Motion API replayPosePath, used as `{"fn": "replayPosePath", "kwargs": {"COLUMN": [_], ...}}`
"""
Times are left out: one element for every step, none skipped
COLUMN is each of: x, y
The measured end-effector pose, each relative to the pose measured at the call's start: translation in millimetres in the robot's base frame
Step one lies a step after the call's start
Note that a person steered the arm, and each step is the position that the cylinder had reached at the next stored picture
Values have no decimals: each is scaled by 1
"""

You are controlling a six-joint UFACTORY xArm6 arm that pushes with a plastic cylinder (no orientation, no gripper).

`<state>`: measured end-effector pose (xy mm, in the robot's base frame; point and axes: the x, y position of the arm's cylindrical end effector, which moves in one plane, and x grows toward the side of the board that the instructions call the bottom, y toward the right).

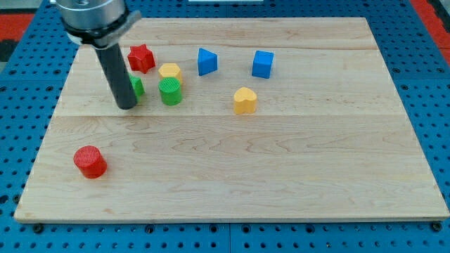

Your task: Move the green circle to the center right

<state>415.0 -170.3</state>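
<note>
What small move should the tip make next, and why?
Probably slide my tip toward the view's right into the green circle. My tip sits just on the view's left of it, beside a second green block partly hidden by the rod, so a rightward push should start it toward the board's center right.

Board: we see a pale wooden board [281,176] on a blue pegboard [21,91].
Top left cluster: red star [141,57], yellow block [169,71], green cylinder [170,91], a second green block [136,87] — partly hidden.
Top middle: blue triangular block [207,61], blue cube [262,64], yellow heart [245,100].
Lower left: red cylinder [90,161] — alone.

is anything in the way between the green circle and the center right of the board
Mostly clear. The yellow heart sits just right of the green circle, roughly on the line to the right edge. My tip is left of the circle, beside another green block.
</note>
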Motion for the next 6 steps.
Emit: {"fn": "replayPosePath", "kwargs": {"x": [-16,-18,-18,-18,-18,-18], "y": [45,110,165,218,222,175]}}
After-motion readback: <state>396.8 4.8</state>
